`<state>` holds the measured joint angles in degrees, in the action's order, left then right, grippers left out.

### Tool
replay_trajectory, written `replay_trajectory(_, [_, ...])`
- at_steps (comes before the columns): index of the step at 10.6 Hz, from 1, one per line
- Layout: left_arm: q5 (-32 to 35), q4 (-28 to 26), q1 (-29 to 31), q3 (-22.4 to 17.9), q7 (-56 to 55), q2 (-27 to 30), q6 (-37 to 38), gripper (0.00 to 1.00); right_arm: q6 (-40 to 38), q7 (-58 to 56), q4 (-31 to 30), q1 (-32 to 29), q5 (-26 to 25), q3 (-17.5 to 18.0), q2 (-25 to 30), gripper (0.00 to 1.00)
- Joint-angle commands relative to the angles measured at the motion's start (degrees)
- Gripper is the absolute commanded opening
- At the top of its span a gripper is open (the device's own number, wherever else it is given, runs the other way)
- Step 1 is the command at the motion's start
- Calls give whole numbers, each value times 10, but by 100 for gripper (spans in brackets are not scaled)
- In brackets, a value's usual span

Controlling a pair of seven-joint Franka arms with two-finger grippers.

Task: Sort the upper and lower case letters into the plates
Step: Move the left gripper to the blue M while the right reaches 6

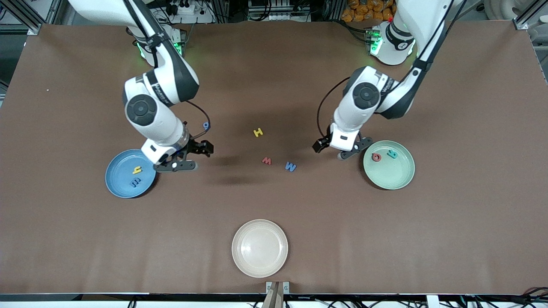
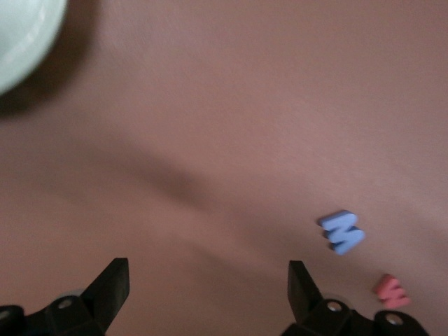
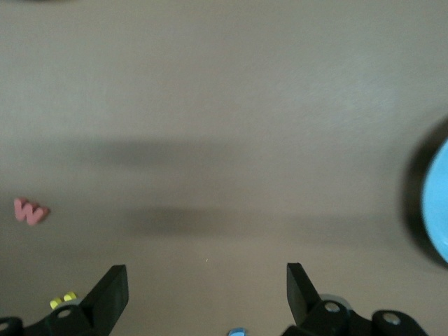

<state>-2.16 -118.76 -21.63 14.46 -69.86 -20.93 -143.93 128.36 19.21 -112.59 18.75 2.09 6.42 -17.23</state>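
1. The brown bench [image 1: 274,72] carries three plates and a scatter of small toy letters.
2. The light blue plate [image 1: 120,182] lies toward the right arm's end of the bench. A yellow letter [image 1: 137,170] and a blue letter [image 1: 135,182] lie in it.
3. The mint green plate [image 1: 396,177] lies toward the left arm's end. A red letter [image 1: 376,157] and a teal letter [image 1: 392,154] lie in it, side by side.
4. A cream-beige plate [image 1: 260,248] sits near the bench edge closest to the front camera, about midway along it.
5. Three letters lie on the bare bench between the two arms: a yellow H [image 1: 257,132], and nearer the front camera a red W [image 1: 266,161] with a blue M [image 1: 290,166] just beside it.
6. One more small blue letter [image 1: 206,125] lies on the bench by the right arm's cable.
7. The right gripper [image 1: 188,158] hangs well above the bench just beside the light blue plate's rim. Its fingers are spread apart and grasp nothing; the right wrist view shows bench and the edge of a small blue letter between them.
8. The left gripper [image 1: 342,149] hangs low over the bench just beside the mint green plate's rim. Its fingers [image 2: 112,283] are released, with only bare bench between them in the left wrist view.
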Motion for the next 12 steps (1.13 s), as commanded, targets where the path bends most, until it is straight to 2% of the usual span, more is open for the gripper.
replay_trajectory(1, [-7,69,-15,0,-104,-46,22,100,69,-19,-83,-4,-7,29,18,100])
replay_trajectory(4, [-10,127,-26,0,-189,-81,58,100,87,-21,-134,2,-31,44,20,100])
replay_trajectory(12, [-6,164,-25,-5,-194,-101,92,100,87,-21,-177,24,-36,46,11,100])
